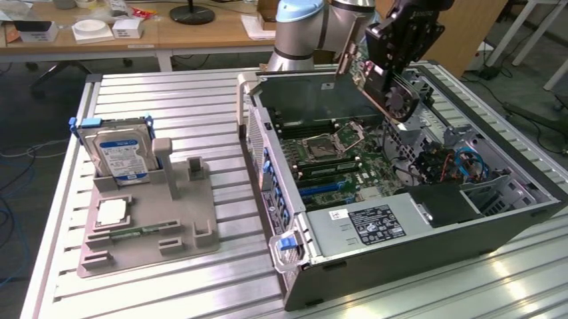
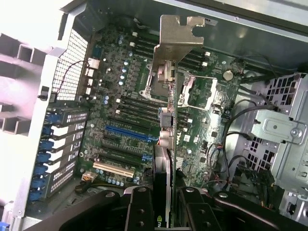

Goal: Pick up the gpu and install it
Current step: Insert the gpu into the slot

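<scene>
The gpu (image 1: 392,90) hangs above the far end of the open computer case (image 1: 426,252), pinched along one edge by the pincer (image 1: 384,61). It is held edge-on, probably so its connector can meet a slot on the motherboard (image 2: 120,110) below. The hard drive (image 1: 120,156) stands on the desk (image 1: 177,93), well apart at the exterior view's left.

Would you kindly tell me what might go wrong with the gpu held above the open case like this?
The gpu hangs tilted over the motherboard; lowered askew, its edge might miss the blue slot and scrape components. Its metal bracket could catch on the nearby cables. The jaws clamp only one end, so the card might pivot or slip.
</scene>
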Controlling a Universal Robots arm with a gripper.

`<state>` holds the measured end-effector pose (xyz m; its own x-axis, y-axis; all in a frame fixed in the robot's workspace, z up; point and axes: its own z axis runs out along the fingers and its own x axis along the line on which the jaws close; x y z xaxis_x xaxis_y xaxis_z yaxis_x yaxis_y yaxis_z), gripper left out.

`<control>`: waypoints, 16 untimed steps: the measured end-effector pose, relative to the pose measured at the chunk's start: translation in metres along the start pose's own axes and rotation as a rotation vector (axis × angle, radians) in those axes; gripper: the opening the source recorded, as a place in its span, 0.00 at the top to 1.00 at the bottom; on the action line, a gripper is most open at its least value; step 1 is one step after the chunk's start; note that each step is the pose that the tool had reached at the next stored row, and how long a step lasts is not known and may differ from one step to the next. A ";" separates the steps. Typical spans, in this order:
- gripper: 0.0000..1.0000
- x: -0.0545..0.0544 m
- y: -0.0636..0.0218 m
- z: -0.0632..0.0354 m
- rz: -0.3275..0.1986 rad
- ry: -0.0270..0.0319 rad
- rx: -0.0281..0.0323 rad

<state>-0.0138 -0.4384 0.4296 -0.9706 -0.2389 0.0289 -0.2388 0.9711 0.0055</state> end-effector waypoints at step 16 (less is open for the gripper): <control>0.73 -0.001 -0.0002 0.0000 -0.098 0.0021 0.0000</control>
<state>-0.0132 -0.4384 0.4296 -0.9426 -0.3326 0.0303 -0.3325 0.9431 0.0084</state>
